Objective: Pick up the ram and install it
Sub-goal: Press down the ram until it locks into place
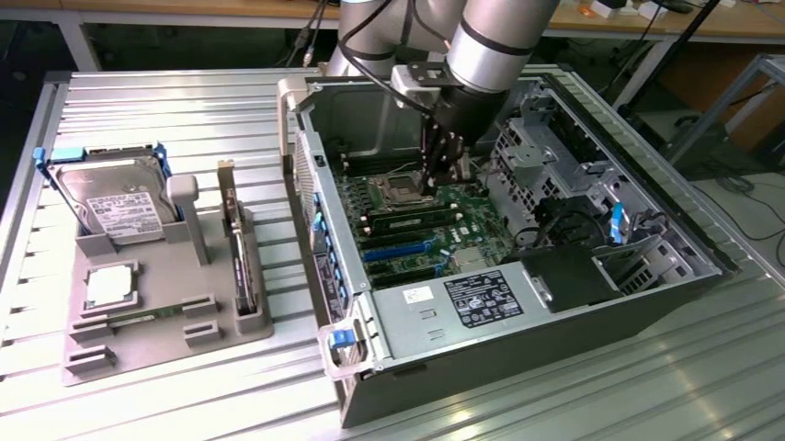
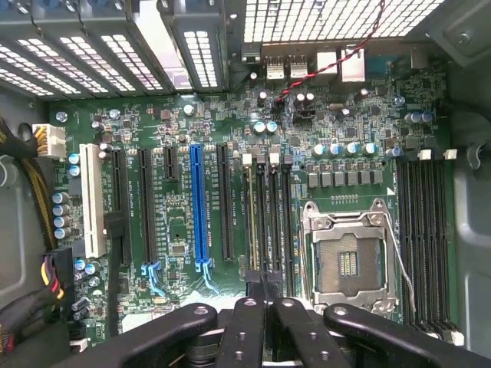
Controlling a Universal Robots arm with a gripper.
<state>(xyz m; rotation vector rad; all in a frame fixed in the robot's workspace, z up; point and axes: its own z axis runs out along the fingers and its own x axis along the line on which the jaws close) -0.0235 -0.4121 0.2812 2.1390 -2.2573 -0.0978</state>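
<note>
The arm reaches down from the top centre of the exterior frame into the open computer case (image 1: 687, 268), its gripper (image 1: 438, 184) low over the motherboard (image 1: 476, 231), just beside the bare CPU socket (image 1: 403, 189). In the wrist view the gripper (image 2: 265, 290) has its two fingers (image 2: 244, 326) drawn together with only a thin seam between them, poised at one end of the memory slots next to the CPU socket (image 2: 349, 261). The ram (image 1: 411, 220) stands on edge in those slots at the middle of the exterior frame, directly under the gripper. The fingertips do not touch it. At the exterior frame's left a grey tray (image 1: 160, 360) holds a hard drive (image 1: 117, 207) and an upright expansion card (image 1: 231, 234), both well apart from the case.
</note>
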